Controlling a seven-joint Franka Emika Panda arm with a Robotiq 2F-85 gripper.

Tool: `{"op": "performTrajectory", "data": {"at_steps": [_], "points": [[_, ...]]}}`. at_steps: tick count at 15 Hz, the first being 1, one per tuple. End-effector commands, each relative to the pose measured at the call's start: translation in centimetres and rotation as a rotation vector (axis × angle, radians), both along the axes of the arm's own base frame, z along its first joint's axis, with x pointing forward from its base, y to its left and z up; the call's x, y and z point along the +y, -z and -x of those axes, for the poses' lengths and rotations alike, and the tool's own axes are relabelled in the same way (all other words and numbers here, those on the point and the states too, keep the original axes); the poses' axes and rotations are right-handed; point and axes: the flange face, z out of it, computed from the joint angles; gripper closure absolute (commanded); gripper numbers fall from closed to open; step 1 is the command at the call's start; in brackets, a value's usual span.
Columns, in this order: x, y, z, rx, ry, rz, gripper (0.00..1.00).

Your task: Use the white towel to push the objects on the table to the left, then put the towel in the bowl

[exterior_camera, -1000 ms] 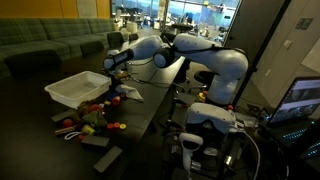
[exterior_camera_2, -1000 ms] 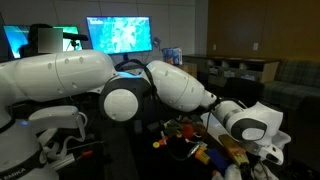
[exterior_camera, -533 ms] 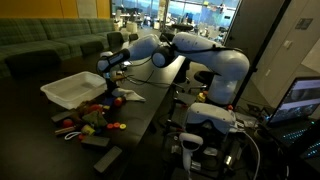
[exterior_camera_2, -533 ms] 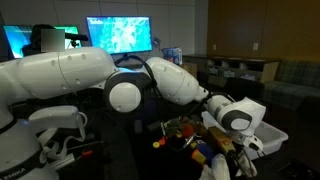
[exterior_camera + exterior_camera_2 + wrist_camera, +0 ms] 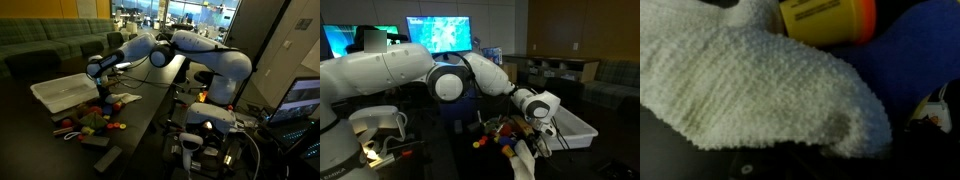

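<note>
First, in an exterior view, the gripper (image 5: 100,88) hangs just beside the near long wall of the bowl (image 5: 55,92), a shallow white tray on the glossy black table (image 5: 150,100). The objects (image 5: 95,120), small red, orange and yellow pieces, lie clustered near the bowl, on its table-edge side. The cloth lies on the table just right of the gripper.

Next, in an exterior view from another angle, the claw is pressed together, pinching the white towel (image 5: 525,162). The towel lies beneath it on the table, beside the bowl and not in it.

Lastly, in the wrist view, the towel's nubbly surface fills most of the frame, running from upper left down to lower right. A yellow-orange piece (image 5: 825,18) shows just above it and a blue shape (image 5: 915,60) to its right.
</note>
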Motion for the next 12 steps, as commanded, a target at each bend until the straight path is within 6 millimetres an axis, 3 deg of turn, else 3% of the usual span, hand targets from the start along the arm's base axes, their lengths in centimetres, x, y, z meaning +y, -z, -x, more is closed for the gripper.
{"op": "performTrajectory", "data": {"at_steps": [1,12], "points": [[5.3,1.6,1.6,0.045,-0.028,-0.057,1.00],[17.8,0.8,3.8,0.034,-0.124,-0.197,1.00]]}}
